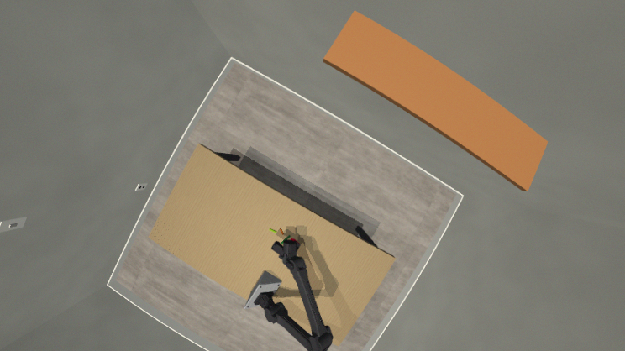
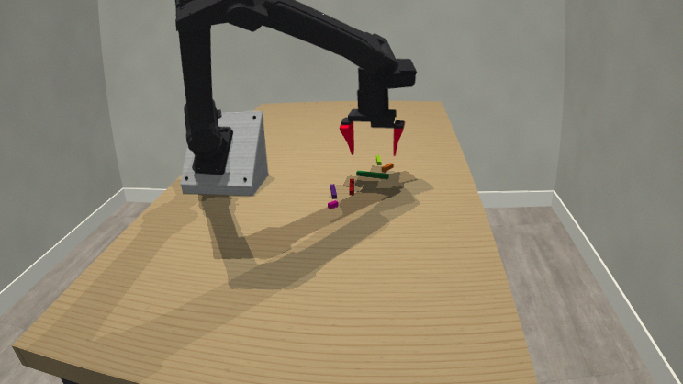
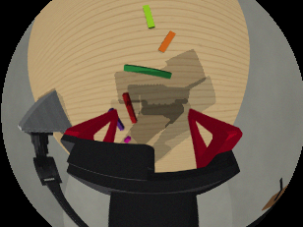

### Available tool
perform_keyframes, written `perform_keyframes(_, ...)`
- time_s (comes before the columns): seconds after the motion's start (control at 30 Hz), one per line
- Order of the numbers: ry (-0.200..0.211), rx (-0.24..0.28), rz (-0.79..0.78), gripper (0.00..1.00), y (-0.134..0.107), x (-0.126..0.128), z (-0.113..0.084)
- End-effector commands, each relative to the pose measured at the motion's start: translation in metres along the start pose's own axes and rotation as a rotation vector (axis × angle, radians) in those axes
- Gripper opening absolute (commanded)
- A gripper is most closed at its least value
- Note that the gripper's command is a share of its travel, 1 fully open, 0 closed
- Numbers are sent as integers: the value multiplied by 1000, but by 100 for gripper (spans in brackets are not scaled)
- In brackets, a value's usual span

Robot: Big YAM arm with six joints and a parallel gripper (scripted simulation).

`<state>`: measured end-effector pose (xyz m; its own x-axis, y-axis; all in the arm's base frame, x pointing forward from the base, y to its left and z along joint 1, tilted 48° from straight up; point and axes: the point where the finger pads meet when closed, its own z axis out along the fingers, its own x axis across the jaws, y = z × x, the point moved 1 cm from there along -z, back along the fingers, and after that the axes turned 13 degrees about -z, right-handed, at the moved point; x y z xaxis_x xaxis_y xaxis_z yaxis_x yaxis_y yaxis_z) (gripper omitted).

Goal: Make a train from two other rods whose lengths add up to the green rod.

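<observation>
Green rod (image 2: 372,175) lies flat mid-counter (image 2: 322,309); above it I hold the hand (image 2: 373,150) released and empty, surveying. Purple rod (image 2: 332,190) and magenta rod (image 2: 331,204) at its eight o'clock sum right.

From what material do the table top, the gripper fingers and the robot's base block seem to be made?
Table top: probably light wood or wood veneer, matte, with fine parallel grain lines. Gripper fingers: red, smooth and uniform, perhaps plastic; they stand open and empty. Base block: pale grey with faint brushed lines and bolt holes, likely metal.
</observation>
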<state>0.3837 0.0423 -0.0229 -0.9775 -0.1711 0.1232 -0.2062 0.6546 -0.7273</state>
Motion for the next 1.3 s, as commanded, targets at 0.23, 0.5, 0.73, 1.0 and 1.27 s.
perform_keyframes(0.23,-36,-15,182,100,-6,-18,-13)
perform_keyframes(0.5,-36,-17,266,100,-6,-18,-13)
perform_keyframes(0.73,-36,-18,345,100,-6,-18,-12)
perform_keyframes(1.0,-36,-20,419,100,-6,-18,-13)
perform_keyframes(1.27,-37,-21,487,100,-6,-19,-13)
